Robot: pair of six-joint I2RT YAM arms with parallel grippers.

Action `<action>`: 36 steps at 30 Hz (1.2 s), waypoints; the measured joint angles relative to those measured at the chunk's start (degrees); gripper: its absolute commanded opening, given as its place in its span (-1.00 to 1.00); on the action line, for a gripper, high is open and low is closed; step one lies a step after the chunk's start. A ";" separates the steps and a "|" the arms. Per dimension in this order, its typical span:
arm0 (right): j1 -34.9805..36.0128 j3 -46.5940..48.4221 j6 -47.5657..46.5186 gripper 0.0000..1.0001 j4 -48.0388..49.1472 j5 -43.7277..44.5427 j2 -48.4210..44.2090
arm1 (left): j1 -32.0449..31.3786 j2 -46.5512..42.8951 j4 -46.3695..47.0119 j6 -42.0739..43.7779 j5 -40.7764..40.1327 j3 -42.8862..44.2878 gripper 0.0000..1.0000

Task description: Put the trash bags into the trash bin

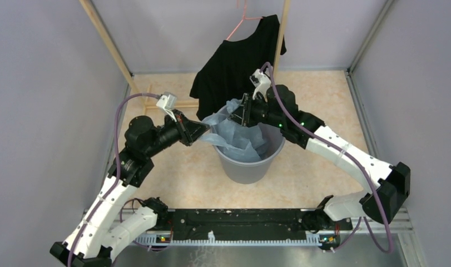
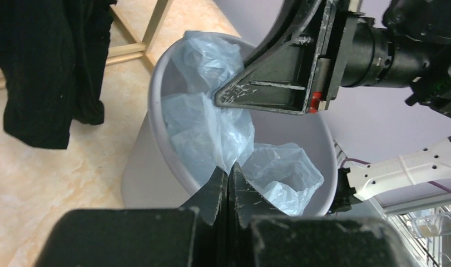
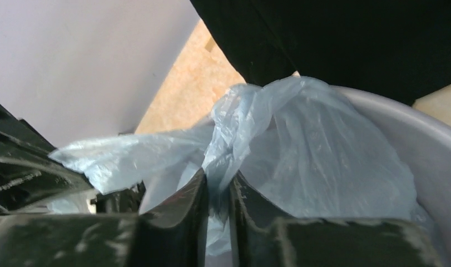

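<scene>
trash bags (image 1: 241, 138) drape trash bin (image 1: 246, 170) on beige table (image 1: 178, 179), grey walls (image 1: 39, 83).

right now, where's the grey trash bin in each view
top external: trash bin at the centre of the picture.
left wrist: trash bin centre-left, seen from above its rim.
right wrist: trash bin across the lower centre and right, rim and bag-lined inside showing.
shared landmark: pale blue trash bag spilling over its rim.

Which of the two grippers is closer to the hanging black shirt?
The right gripper, pinching the trash bag over the trash bin's far side, near the black shirt; the left gripper pinches it at the left rim.
</scene>
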 measured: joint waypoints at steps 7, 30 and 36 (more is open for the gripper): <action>-0.02 -1.70 -1.73 -1.00 -4.70 3.10 -9.49 | 0.00 -1.20 -7.72 1.57 -7.61 1.31 -1.00; -0.02 -12.37 3.43 -1.00 -37.77 18.93 -47.69 | 0.00 -11.43 -23.98 1.88 -9.29 -2.08 -1.00; -0.04 -11.45 10.91 -1.00 -46.56 30.18 -49.57 | 0.00 -12.63 -25.42 1.77 -10.43 -3.28 -1.00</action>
